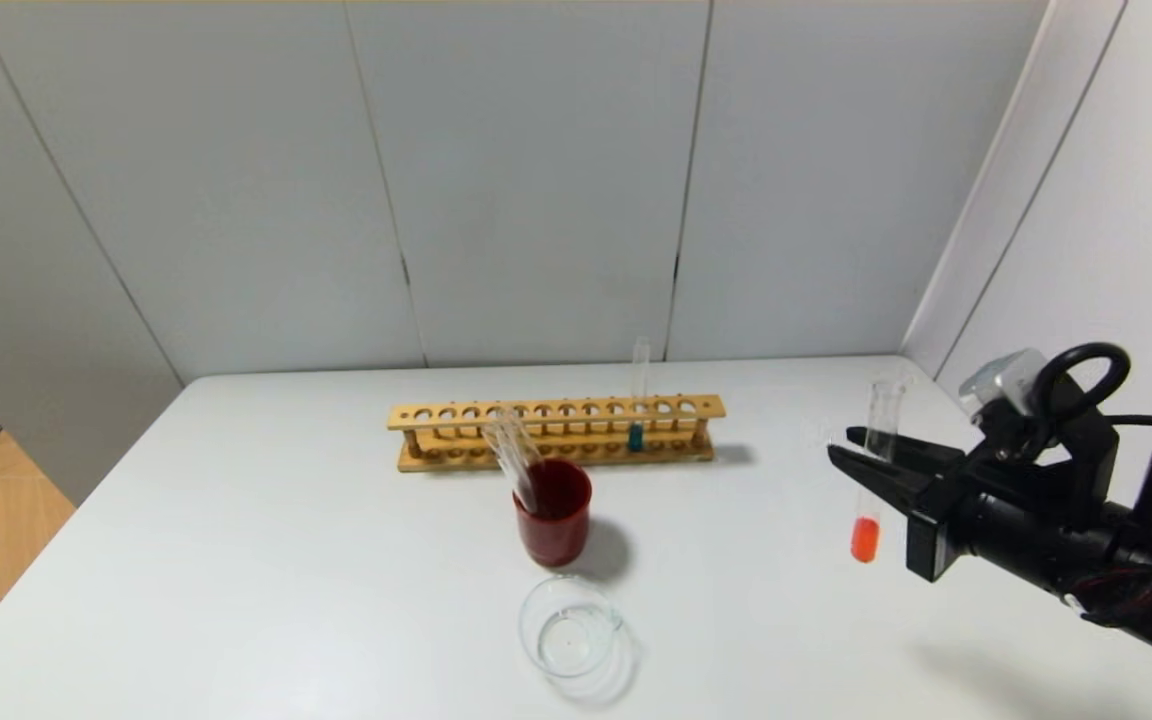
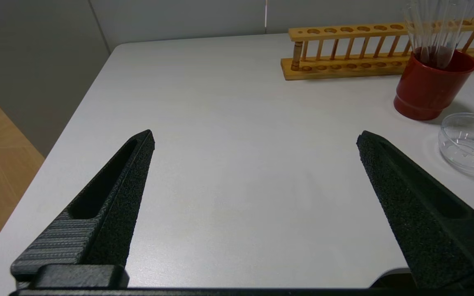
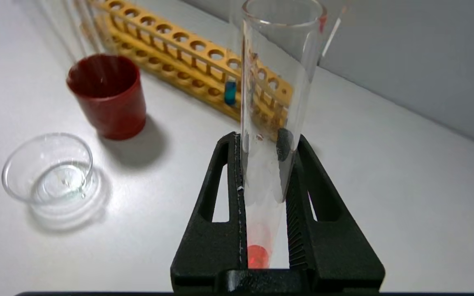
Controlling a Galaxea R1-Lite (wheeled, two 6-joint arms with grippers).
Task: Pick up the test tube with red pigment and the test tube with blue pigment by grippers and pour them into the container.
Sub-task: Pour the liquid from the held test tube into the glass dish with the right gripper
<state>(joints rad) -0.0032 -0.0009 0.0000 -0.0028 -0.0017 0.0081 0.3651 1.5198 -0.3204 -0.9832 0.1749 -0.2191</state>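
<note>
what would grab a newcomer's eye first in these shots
The right gripper, raised at the table's right side, holds the test tube with red pigment upright, jaws shut on its glass. Next, the dark red cup of empty tubes at the centre, in front of the wooden rack where the test tube with blue pigment stands, and the container nearer the robot.

Orange-red pigment (image 1: pixel 865 539), teal-blue pigment (image 1: pixel 635 437), dark red cup (image 1: pixel 553 511), black claw (image 1: pixel 851 452)

From high behind, the head camera looked down over the whole table (image 1: pixel 236 560). Each wrist camera sat low and close behind its own gripper, peering forward between the fingers. All three views shared the wooden rack (image 1: pixel 556 432), red cup (image 2: pixel 432 84) and glass container (image 3: pixel 47 168).
</note>
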